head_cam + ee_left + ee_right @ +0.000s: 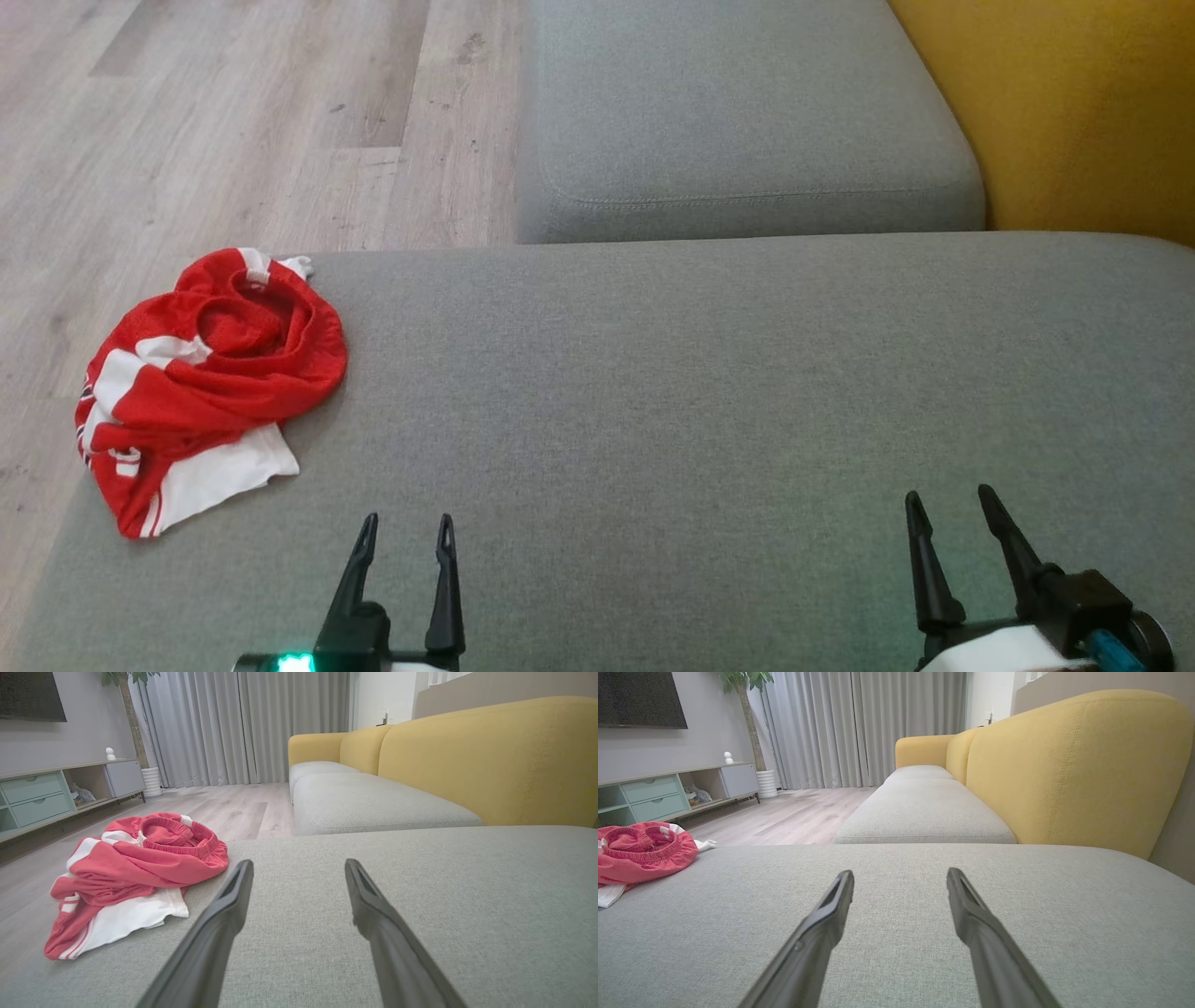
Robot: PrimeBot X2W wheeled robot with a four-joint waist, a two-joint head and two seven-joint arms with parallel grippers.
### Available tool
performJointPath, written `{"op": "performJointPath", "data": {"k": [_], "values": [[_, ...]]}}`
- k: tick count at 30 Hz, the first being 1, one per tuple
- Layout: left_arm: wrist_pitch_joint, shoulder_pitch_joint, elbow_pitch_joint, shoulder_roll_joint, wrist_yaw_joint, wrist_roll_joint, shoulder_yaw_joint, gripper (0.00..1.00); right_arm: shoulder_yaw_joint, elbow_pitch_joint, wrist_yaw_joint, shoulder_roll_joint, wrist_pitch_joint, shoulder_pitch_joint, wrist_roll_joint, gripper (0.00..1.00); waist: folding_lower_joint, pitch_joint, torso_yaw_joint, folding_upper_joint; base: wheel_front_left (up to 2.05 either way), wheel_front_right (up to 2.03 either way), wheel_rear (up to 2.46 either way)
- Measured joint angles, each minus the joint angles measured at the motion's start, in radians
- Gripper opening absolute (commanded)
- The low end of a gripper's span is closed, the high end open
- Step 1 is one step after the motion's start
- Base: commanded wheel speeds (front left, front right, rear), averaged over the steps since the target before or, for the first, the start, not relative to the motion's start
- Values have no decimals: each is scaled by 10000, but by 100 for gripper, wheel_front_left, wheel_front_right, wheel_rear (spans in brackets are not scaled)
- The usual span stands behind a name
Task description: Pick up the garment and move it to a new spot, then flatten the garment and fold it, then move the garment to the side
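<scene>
A crumpled red-and-white mesh sports garment (210, 383) lies heaped on the left side of a broad grey fabric sofa cushion (700, 373), toward the cushion's far corner and spilling over its left edge above the pale wood-plank floor (233, 140). The robot's left claw (409, 518) and right claw (948, 493) are poised at the cushion's near edge, each with its dark fingers spread apart and empty, the left one nearer the garment but well apart from it.

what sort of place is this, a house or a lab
Most likely a home living room: a yellow-backed sofa with grey seat cushions, a low drawer unit under a wall-mounted screen, and floor-length curtains.
</scene>
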Motion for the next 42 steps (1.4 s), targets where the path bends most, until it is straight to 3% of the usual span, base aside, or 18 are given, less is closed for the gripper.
{"op": "performJointPath", "data": {"k": [15,23,31,36,42], "values": [[0,-16,130,6,-23,-4,0,100,-182,50,0,0,-4,17,-73,100,0,-8,279,0,0,0,0],[0,-244,63,12,12,84,180,100,-163,27,0,0,-4,-1,-119,100,1,247,1196,0,0,0,0],[0,-390,-213,21,8,353,466,100,-401,-71,2,0,-4,-162,-159,100,2,500,2731,0,0,0,0],[-2,-406,-629,29,194,366,997,100,-257,-67,2,0,-4,-460,-86,100,0,704,3694,0,0,0,0],[-2,-478,-1072,31,456,495,1356,100,-12,59,2,-2,-4,-1291,-176,100,2,1252,4210,0,0,0,0]]}}
